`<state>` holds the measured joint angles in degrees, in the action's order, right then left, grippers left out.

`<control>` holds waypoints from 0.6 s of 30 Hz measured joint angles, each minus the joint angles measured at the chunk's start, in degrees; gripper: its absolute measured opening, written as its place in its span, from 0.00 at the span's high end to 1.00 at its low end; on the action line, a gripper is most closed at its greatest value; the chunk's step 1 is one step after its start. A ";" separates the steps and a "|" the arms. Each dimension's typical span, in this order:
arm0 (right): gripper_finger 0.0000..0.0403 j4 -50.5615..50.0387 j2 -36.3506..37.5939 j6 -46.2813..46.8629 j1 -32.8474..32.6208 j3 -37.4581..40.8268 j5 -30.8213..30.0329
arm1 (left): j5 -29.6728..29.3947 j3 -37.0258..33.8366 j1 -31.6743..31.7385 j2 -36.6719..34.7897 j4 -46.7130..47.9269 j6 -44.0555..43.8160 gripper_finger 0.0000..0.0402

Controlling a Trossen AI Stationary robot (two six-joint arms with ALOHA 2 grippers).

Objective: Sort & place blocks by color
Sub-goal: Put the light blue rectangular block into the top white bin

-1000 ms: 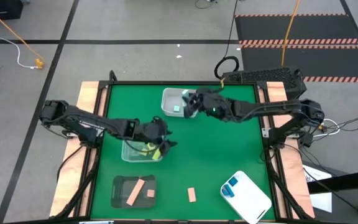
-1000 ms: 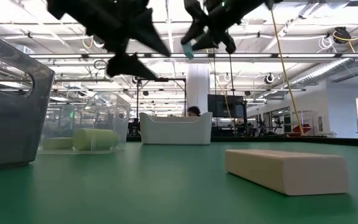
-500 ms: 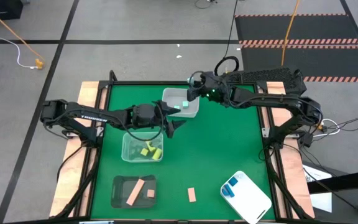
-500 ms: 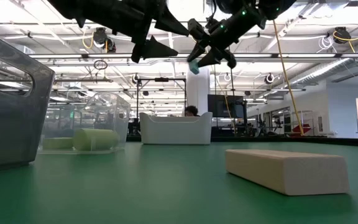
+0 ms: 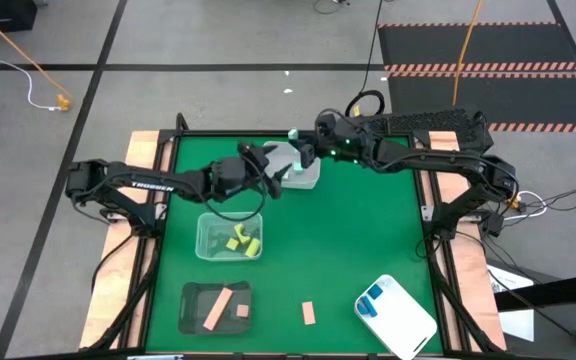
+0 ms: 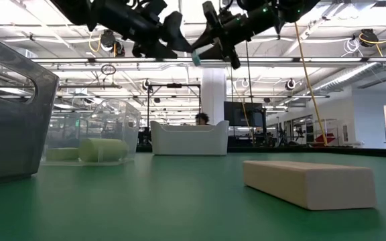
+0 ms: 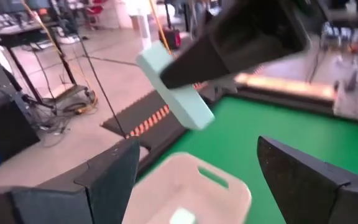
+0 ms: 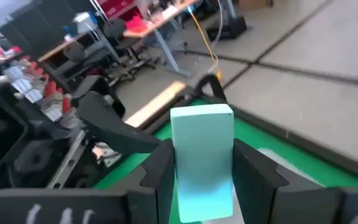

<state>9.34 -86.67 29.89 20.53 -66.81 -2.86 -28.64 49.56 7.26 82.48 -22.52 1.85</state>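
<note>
- Dark tray (image 5: 215, 307), near-left part of the green desk (image 5: 358, 240): two tan-pink blocks (image 5: 218, 308) lie inside it.
- Clear tub (image 5: 229, 237), just beyond the dark tray: yellow blocks (image 5: 239, 240) inside.
- Left hand (image 5: 268, 165) raised above the desk, over the near-left edge of the white tub (image 5: 303, 178). Its fingers (image 7: 107, 177) are spread wide with nothing between them; the left wrist view shows the mint block and the white tub through the gap.
- White tub at the far centre of the desk: two mint green blocks lie on its floor, one seen in the left wrist view.
- One loose tan-pink block (image 5: 308, 313) lies on the bare desk near the front edge, between the dark tray and the white tray; it shows large in the low view (image 6: 307, 181).
- Right hand (image 5: 296, 140) is above the far edge of the white tub, fingers clamped on a mint green bar (image 8: 202, 158). The bar is held clear of the tub, in the air.
- White tray (image 5: 396, 315) at the near-right corner: blue blocks (image 5: 371, 302) sit at its left end.
</note>
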 joint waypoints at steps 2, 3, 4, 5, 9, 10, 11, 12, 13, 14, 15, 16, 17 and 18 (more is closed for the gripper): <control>0.71 1.90 0.00 -2.07 0.00 0.00 0.07 | 0.00 0.00 0.63 0.00 -2.61 -1.94 0.19; 0.71 2.59 0.00 -3.59 0.00 0.00 0.05 | 0.02 0.00 0.94 0.00 -3.97 -3.47 0.19; 0.71 3.18 0.00 -5.12 -0.01 0.00 0.04 | 0.04 0.00 1.29 0.00 -5.40 -5.15 0.19; 0.71 3.69 0.00 -6.37 -0.08 0.00 0.03 | 0.07 0.00 1.60 0.00 -6.75 -6.61 0.19; 0.71 6.34 0.00 -9.00 -0.28 0.00 0.09 | 0.06 0.02 2.52 0.00 -9.48 -8.27 0.19; 0.71 7.08 0.00 -9.50 -0.40 0.00 0.11 | 0.06 0.02 2.64 0.00 -9.46 -8.15 0.19; 0.71 7.73 0.00 -10.10 -0.59 0.00 0.12 | 0.08 0.02 2.79 0.00 -9.39 -8.15 0.19; 0.71 8.35 0.00 -10.83 -0.82 0.00 0.14 | 0.08 0.02 2.90 0.00 -9.35 -8.15 0.19; 0.71 9.18 0.00 -11.58 -1.09 0.00 0.13 | 0.12 0.02 3.02 0.00 -9.37 -8.15 0.19; 0.71 9.99 0.00 -12.33 -1.42 0.00 0.12 | 0.11 0.02 3.13 0.00 -9.35 -8.15 0.19; 0.71 10.60 0.00 -13.08 -1.76 0.00 0.14 | 0.10 0.02 3.29 0.00 -9.41 -8.15 0.19; 0.71 10.98 0.00 -13.81 -2.15 0.00 0.16 | 0.10 0.02 3.42 0.00 -9.67 -8.15 0.19; 0.71 11.07 0.00 -14.49 -2.51 0.00 0.14 | 0.17 0.02 3.58 0.00 -10.31 -8.11 0.19; 0.71 11.11 0.00 -15.03 -2.81 0.00 0.09 | 0.28 0.02 3.75 0.00 -10.83 -7.99 0.19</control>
<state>20.45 -86.67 14.86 17.72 -66.81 -2.76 -28.36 49.58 11.00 82.48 -33.35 -6.14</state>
